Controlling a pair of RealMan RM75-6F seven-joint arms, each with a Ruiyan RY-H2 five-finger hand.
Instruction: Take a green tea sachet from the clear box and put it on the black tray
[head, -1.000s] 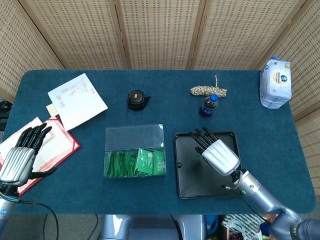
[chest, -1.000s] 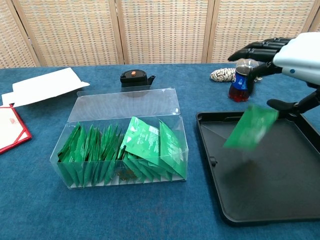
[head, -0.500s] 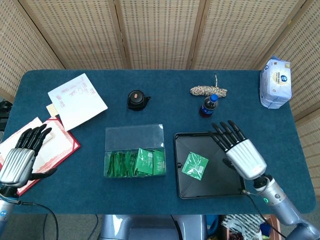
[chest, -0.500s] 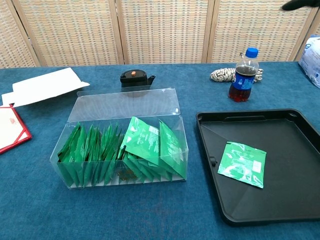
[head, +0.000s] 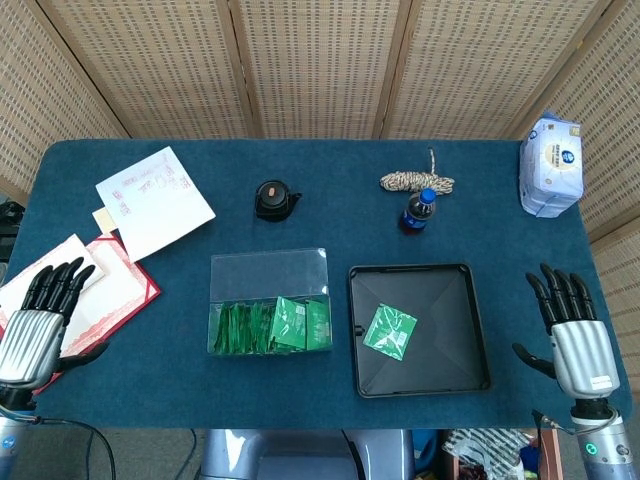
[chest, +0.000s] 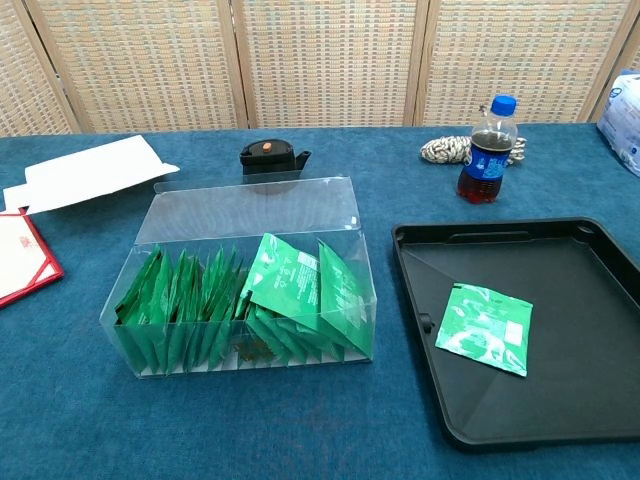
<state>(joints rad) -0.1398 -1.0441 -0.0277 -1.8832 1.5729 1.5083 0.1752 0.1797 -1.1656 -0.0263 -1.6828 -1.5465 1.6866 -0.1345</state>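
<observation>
One green tea sachet (head: 390, 331) (chest: 486, 327) lies flat on the black tray (head: 455, 360) (chest: 590, 400), left of its middle. The clear box (head: 268, 272) (chest: 250, 210) stands left of the tray, its front part packed with several green sachets (head: 270, 325) (chest: 240, 305). My right hand (head: 572, 335) hovers open off the table's right front corner, fingers spread, clear of the tray. Over the table's left front edge my left hand (head: 38, 325) is open and holds nothing. The chest view shows neither hand.
A cola bottle (head: 419, 210) (chest: 484, 150) and a coil of rope (head: 416, 181) (chest: 445, 149) lie behind the tray. A black teapot (head: 274, 199) (chest: 268, 155) sits behind the box. White paper (head: 153, 201) and a red folder (head: 112, 290) lie left; a tissue pack (head: 550, 165) is far right.
My right hand let the sachet drop onto the tray, then drew back right and toward the front, clear of the tray. The left hand sank slightly toward the front edge.
</observation>
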